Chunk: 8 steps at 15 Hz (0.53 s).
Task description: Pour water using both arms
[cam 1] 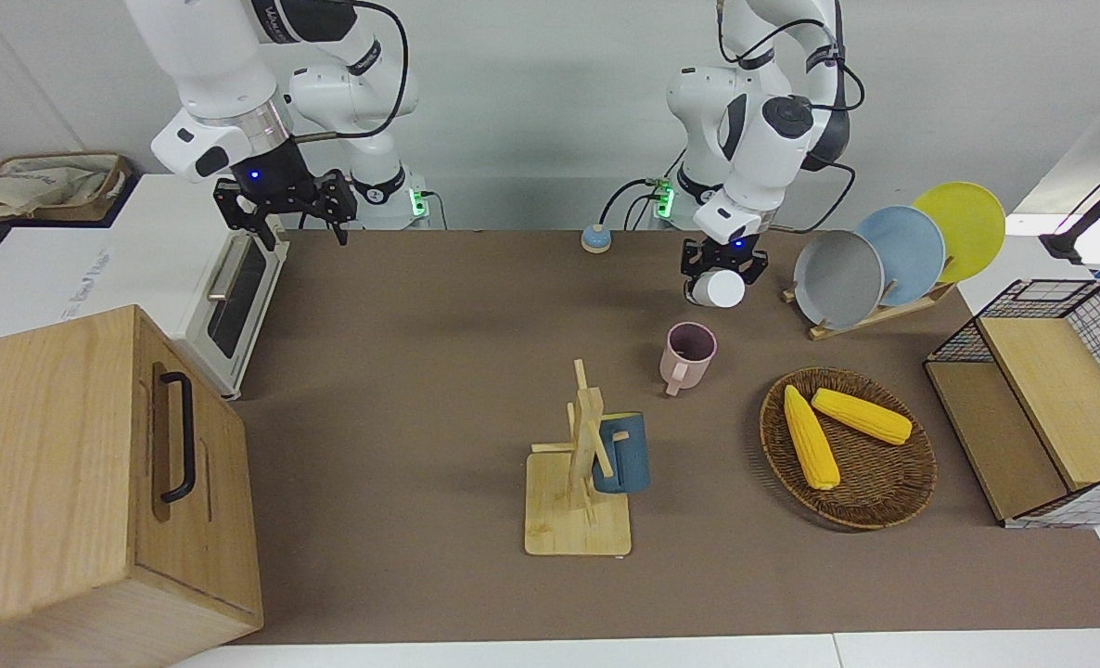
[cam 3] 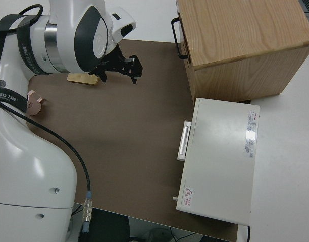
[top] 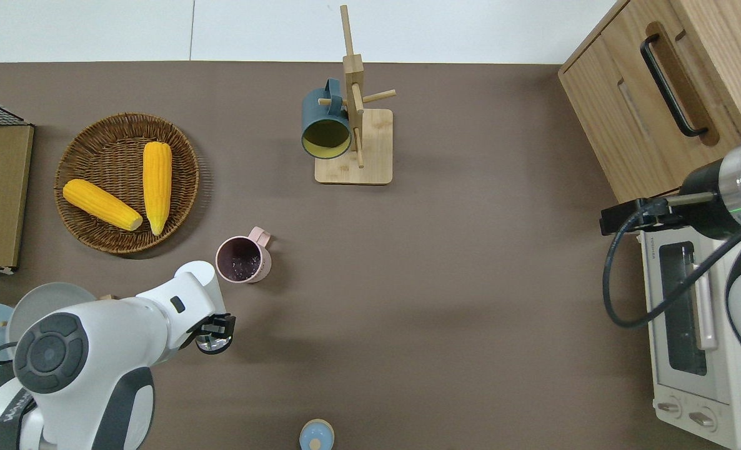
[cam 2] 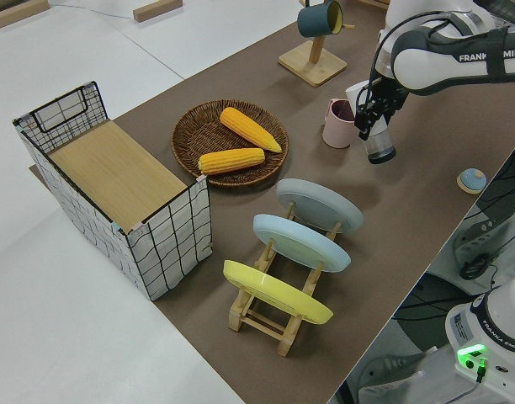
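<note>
Your left gripper (cam 1: 723,275) clasps a small white-and-clear container (apparently tilted) near the matte pink mug (top: 243,259); your right gripper (cam 1: 287,211), fingers spread, is parked.

A: What covers the table (cam 1: 476,306)?

B: A matt brown mat that looks like felt. On it, the mug rack (cam 1: 580,482) is pale smooth wood, and just beside the rack the basket (cam 1: 893,496) is rough woven wicker.

A: And the arms?

B: Glossy white shells on both arms (cam 1: 754,121). The cabinet (cam 1: 68,482) is grained wood with a black handle; the plates (cam 1: 893,255) look matt-glazed.
</note>
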Tool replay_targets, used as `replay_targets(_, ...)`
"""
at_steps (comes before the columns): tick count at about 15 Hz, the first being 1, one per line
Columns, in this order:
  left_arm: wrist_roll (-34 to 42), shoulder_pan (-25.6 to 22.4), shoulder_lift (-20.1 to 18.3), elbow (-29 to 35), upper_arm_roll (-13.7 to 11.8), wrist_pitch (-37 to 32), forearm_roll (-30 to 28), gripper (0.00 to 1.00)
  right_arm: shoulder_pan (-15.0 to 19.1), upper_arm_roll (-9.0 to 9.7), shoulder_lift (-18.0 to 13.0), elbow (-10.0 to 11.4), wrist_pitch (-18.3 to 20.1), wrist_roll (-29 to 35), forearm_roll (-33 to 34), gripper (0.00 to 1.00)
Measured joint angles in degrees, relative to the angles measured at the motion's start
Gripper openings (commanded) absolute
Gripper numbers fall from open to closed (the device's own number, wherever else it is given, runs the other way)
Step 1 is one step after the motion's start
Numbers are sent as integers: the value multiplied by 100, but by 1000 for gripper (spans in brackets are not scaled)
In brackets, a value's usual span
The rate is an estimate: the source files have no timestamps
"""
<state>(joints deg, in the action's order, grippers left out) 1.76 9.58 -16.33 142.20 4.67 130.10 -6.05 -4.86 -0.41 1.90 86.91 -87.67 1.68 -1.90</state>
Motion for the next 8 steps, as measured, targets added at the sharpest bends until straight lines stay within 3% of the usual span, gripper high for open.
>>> replay_targets(8,-211,-170,-13,64,-35,833,1,0,0,0,0,0,0,0,0,983)
